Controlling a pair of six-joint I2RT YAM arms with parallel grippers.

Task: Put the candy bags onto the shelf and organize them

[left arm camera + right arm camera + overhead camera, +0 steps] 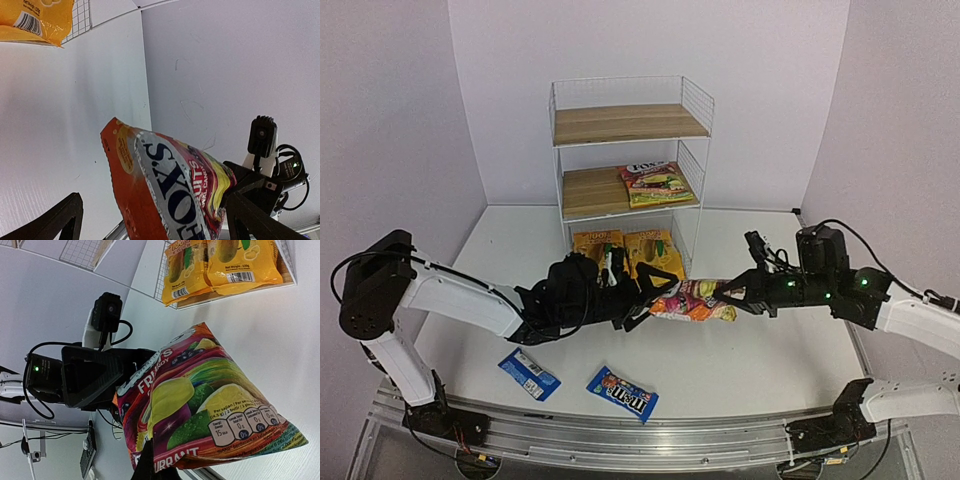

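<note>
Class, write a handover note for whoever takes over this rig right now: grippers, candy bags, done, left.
Right gripper: shut on one end of a red-pink Fox's bag, held between the arms.
Left gripper: open, fingers flanking that bag's other end.
Done: two yellow bags on the shelf's bottom board, a matching red-pink bag on the middle board.
Left: shelve the held bag, then the two blue packets on the table.

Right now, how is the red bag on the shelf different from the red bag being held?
The red bag on the shelf lies flat on the middle board; the held red bag is pinched by the right hand, off the table. One is put away, the other isn't yet. Both are glossy red with yellow-green pictures.
</note>
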